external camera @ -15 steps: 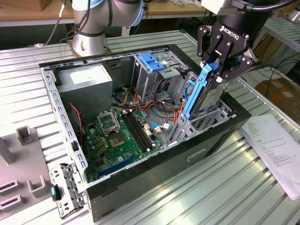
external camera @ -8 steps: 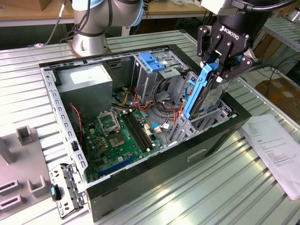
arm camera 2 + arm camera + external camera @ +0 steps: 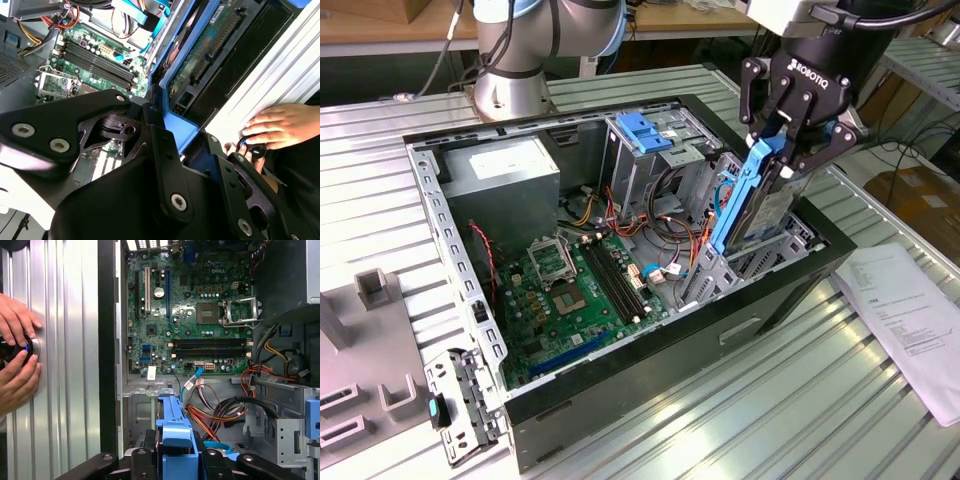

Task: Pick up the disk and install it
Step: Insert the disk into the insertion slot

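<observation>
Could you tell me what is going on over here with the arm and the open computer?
The arm's gripper is shut on the disk, clamping its blue rail. The disk stands on edge, tilted, its lower end inside the open computer case beside the motherboard, its upper part above the case rim, so it is not seated yet. A person's hands rest on a small dark device on the metal table next to the case.

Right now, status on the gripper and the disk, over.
Gripper shut on the disk. Disk on edge, tilted, lower end inside the computer case. Cable bundle close beside it.
</observation>
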